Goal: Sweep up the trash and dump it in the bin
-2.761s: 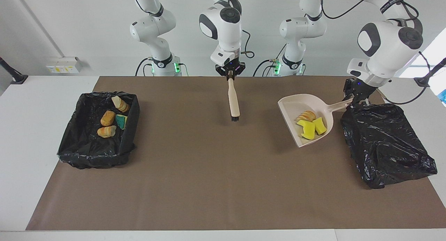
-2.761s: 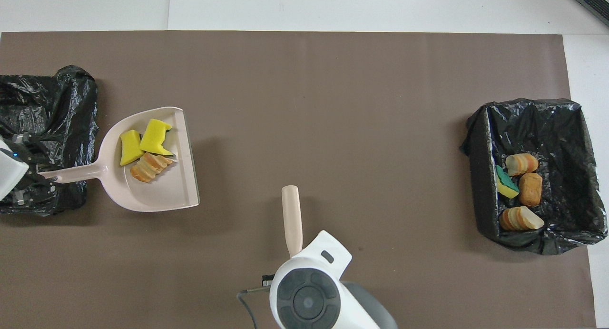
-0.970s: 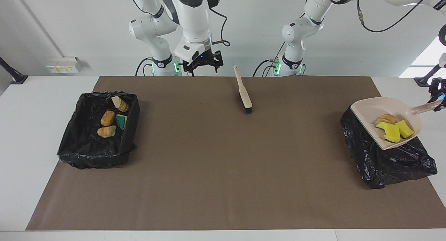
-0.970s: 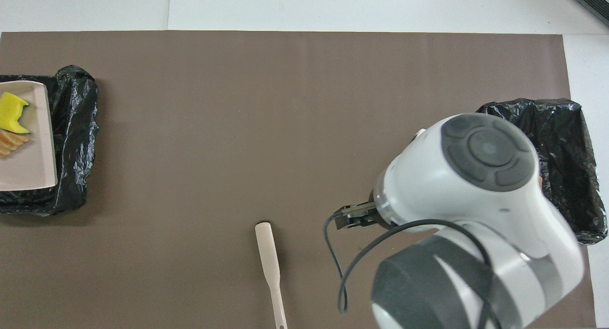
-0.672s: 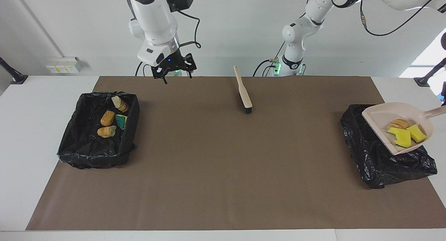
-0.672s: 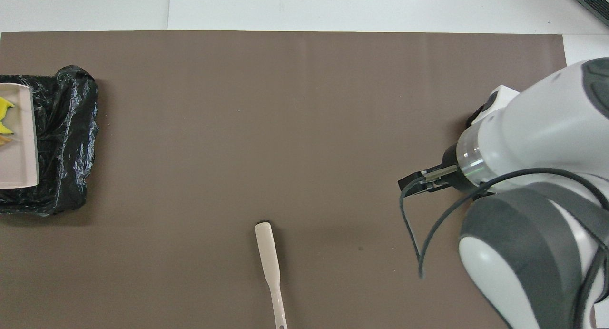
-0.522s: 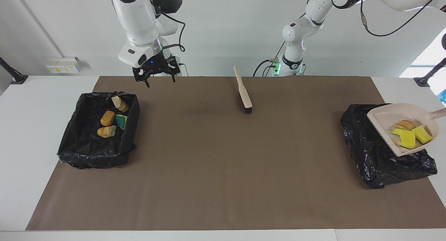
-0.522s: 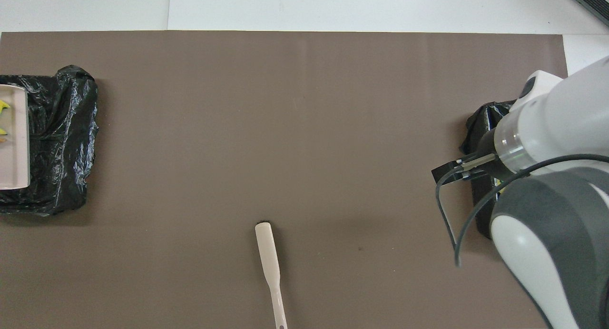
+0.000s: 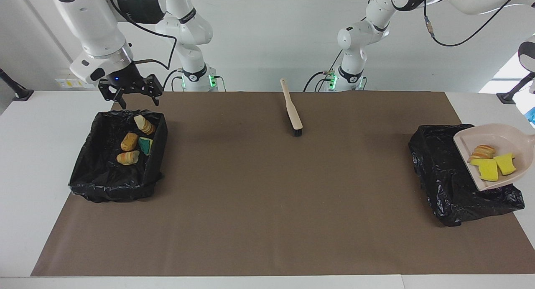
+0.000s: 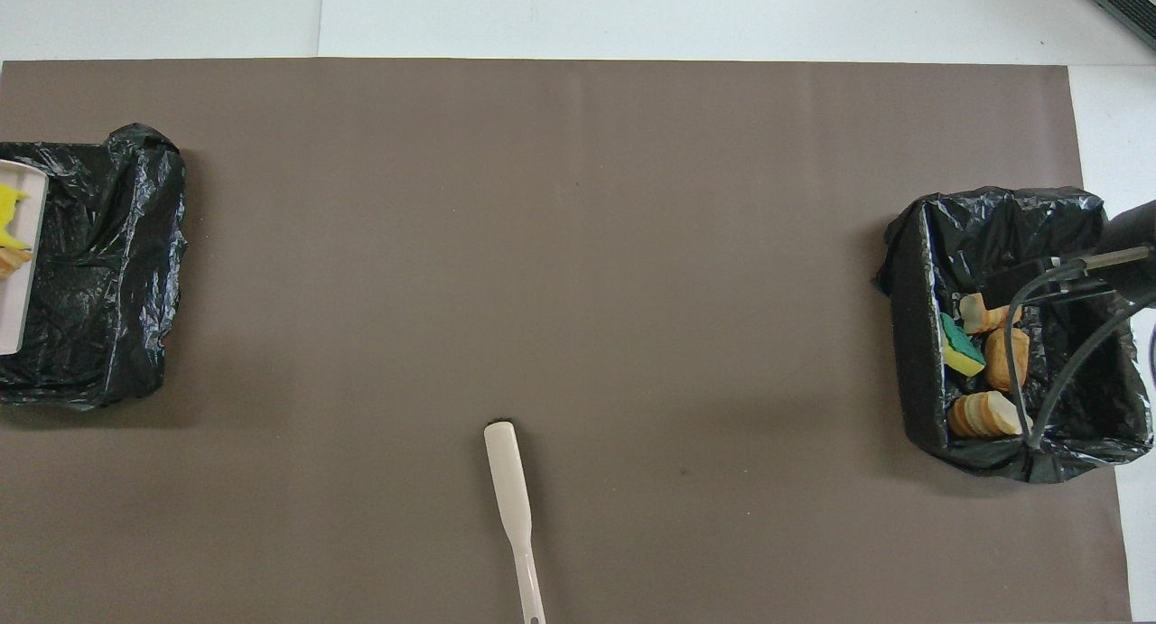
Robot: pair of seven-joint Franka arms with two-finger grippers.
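Over the black-lined bin (image 9: 455,172) at the left arm's end, dustpan (image 9: 497,155) hangs level, left gripper unseen; tipping off-centre could spill trash (image 9: 491,163) past the rim; right gripper (image 9: 129,97) spread, empty

Readable text: none anywhere in either view.
Wall box (image 9: 75,78): pale plate with a yellow patch, marks too small to read.
Arm bases (image 9: 196,80): green lights only, no lettering made out.
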